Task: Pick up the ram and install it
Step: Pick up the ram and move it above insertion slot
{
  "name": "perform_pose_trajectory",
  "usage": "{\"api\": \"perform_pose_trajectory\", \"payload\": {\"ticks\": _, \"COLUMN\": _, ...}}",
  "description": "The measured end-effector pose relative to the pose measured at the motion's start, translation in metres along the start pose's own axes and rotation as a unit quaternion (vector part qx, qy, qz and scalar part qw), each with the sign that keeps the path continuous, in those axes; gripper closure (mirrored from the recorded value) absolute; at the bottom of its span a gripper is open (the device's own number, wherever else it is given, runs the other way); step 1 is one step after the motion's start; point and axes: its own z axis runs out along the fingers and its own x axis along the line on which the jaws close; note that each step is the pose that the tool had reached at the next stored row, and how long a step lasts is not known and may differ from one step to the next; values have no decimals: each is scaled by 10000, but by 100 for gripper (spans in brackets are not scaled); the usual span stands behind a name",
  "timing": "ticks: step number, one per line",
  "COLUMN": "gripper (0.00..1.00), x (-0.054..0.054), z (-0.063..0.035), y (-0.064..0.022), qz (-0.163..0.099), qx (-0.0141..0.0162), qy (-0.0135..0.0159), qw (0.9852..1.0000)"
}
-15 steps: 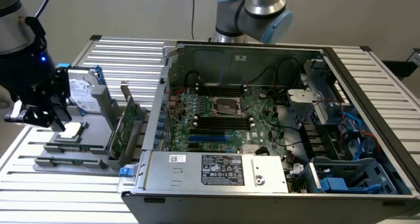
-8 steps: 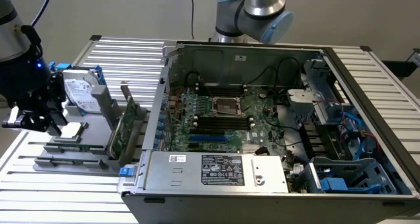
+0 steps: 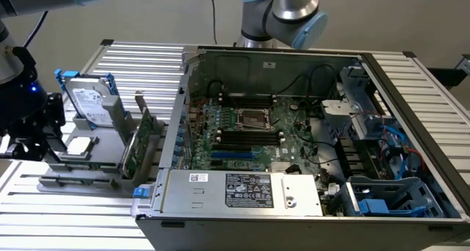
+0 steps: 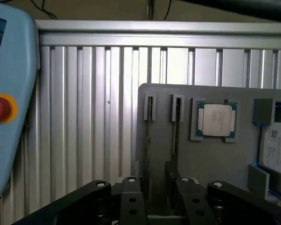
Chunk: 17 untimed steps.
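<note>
Because the end effector [image 4: 159,183] hangs over the grey tray [image 4: 215,164] with its jaws partly spread and nothing between them, the step in hand looks like the approach for the pick. Doing it well probably depends on squaring the fingers [image 4: 131,199] to one board alone. Two thin boards stand on edge in neighbouring slots of the tray, both lying within the gap of the jaws. A grasp would probably go best centred on the ram [image 4: 177,140], clear of its neighbour [image 4: 150,140], with the pads flat on its faces and the lift straight out of the slot. Which of the two edges is the ram is a judgement; I take it for the one nearer the processor [image 4: 217,118]. In the exterior view the ram [image 3: 134,147] is a long, narrow green stick standing upright, with dark chips along its face. It sits on the tabletop [image 4: 84,117] side, outside the open computer case [image 3: 272,52].
</note>
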Motion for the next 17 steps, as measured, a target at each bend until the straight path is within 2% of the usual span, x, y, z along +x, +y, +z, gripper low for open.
{"api": "perform_pose_trajectory", "payload": {"ticks": 3, "gripper": 67, "x": 79, "z": 56, "y": -2, "qz": -24, "qx": -22, "qy": -4, "qw": 10000}}
{"api": "perform_pose_trajectory", "payload": {"ticks": 11, "gripper": 67, "x": 111, "z": 201, "y": -22, "qz": -247, "qx": -19, "qy": 5, "qw": 9997}}
{"api": "perform_pose_trajectory", "payload": {"ticks": 14, "gripper": 67, "x": 110, "z": 252, "y": -60, "qz": -298, "qx": -19, "qy": 9, "qw": 9996}}
{"api": "perform_pose_trajectory", "payload": {"ticks": 17, "gripper": 67, "x": 109, "z": 306, "y": -148, "qz": -305, "qx": -17, "qy": 8, "qw": 9995}}
